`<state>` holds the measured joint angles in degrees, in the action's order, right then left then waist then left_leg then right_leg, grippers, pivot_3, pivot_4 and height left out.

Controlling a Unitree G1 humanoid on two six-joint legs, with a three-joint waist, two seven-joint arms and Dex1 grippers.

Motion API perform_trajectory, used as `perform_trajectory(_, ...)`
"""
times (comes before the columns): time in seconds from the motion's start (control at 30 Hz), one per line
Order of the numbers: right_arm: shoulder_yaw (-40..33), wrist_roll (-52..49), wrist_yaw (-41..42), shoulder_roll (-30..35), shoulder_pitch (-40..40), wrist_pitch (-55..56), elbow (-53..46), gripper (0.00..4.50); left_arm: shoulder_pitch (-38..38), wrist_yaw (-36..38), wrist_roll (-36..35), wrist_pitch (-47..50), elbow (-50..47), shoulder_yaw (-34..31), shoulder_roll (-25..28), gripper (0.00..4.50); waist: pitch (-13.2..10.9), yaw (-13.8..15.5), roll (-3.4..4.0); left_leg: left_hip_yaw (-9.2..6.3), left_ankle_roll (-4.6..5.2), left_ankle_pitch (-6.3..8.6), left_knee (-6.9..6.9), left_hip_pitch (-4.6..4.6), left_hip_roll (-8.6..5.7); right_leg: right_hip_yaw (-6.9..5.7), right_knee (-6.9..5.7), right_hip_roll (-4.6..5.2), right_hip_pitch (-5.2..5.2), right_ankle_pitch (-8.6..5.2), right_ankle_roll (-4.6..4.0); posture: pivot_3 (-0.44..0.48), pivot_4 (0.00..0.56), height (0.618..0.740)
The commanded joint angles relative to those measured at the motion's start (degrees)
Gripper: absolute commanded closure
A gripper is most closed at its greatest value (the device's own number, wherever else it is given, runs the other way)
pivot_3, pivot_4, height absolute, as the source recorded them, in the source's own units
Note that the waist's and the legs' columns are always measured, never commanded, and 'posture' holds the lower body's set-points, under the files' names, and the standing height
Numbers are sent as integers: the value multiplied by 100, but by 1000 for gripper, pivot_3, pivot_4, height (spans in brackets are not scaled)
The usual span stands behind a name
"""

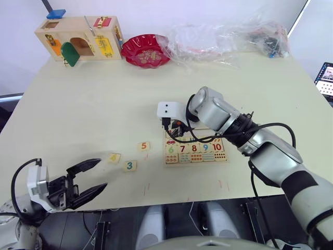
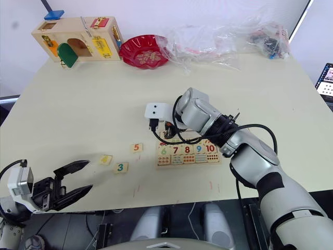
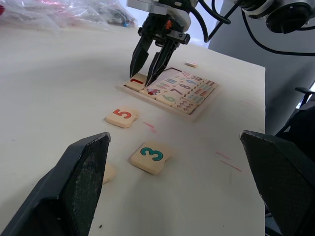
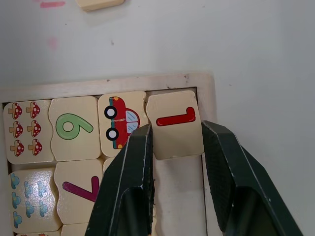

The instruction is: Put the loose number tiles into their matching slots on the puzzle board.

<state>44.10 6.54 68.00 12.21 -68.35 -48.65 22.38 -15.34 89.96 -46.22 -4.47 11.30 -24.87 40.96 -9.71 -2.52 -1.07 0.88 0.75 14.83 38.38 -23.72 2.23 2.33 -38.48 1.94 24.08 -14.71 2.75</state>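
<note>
The silver right arm reaches in from the near right edge of the pale table (image 1: pixel 104 104), bent at the elbow, its forearm angled toward the middle and its wrist turned down so the right gripper (image 4: pixel 173 130) points at the flat pale-wood puzzle board (image 1: pixel 196 149) from above. Its two black fingers (image 3: pixel 139 55) straddle the small square wooden tile printed with a red 1 (image 4: pixel 174 124) — whether they actually press on it I cannot tell — and that tile sits in the corner recess of the board, slightly askew, right beside the red car picture (image 4: pixel 121 119) and near the green 6 (image 4: pixel 73 125). The left arm hangs low at the near left corner, roughly level, and the left gripper (image 1: pixel 86 179) is spread wide with nothing between its black fingers (image 1: pixel 83 166). Out on the bare table ahead of that gripper lie three loose tiles (all well apart from the board): the tile with the green 3 (image 1: pixel 130 166) nearest, the tile with the yellow 4 (image 1: pixel 114 157) just to its left, and the tile with the red 5 (image 1: pixel 144 147) a little farther on, between the 3 and the board. A fourth small tile (image 3: pixel 191 64) lies on the table beyond the board — its numeral cannot be read.
</note>
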Motion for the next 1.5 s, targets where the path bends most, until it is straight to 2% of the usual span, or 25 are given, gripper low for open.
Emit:
perform_trajectory(0.03, -41, 38, 52, 7, 4, 78, -119, 3632, -6, 67, -5, 37, -190, -209, -9, 0, 0, 0, 0, 0, 0, 0, 0, 0, 0, 0, 0, 0, 0, 0, 0, 0, 150, 740)
perform_trajectory(0.53, -52, 58, 65, -1, 16, 113, -64, 3632, 9, -44, 5, 249, -394, -287, -1, 0, 0, 1, 0, -10, 0, 0, -1, 0, 0, 0, 0, 1, 1, 0, 0, 0, 150, 740)
perform_trajectory(0.93, -81, 71, 60, 0, 25, 215, -19, 3632, -216, -425, 13, 527, -1116, -323, -136, 0, 0, -2, 1, -22, 0, 0, -2, 0, 0, 1, 1, 2, 1, -1, -1, 0, 150, 740)
perform_trajectory(1.1, -90, 90, 31, 13, 52, 228, -42, 987, -220, -398, 22, 543, -1090, -373, -130, 0, 0, 2, 0, -23, 0, 0, -1, 1, -1, 1, 0, 1, 0, 0, -1, 0, 150, 740)
perform_trajectory(1.13, -95, 94, 20, 10, 51, 232, -39, 647, -209, -425, 14, 578, -1130, -380, -117, 0, 0, 2, 0, -24, 0, 0, -1, 0, -1, 1, 0, 1, 0, 0, -1, 0, 150, 740)
perform_trajectory(1.3, -276, 47, -67, 91, 62, 271, -151, 647, -146, -699, -56, 871, -1501, -420, -45, 0, 0, 2, 0, -25, 0, 0, -1, 0, 0, 1, 1, 2, 0, 0, -1, 0, 150, 740)
perform_trajectory(1.5, -1391, -775, 85, 309, 373, 350, -795, 647, -63, -896, -75, 1105, -1658, -489, -13, 0, -1, 10, 0, -27, 0, 0, -2, -2, -1, 0, 4, 2, 0, 0, 0, 0, 150, 740)
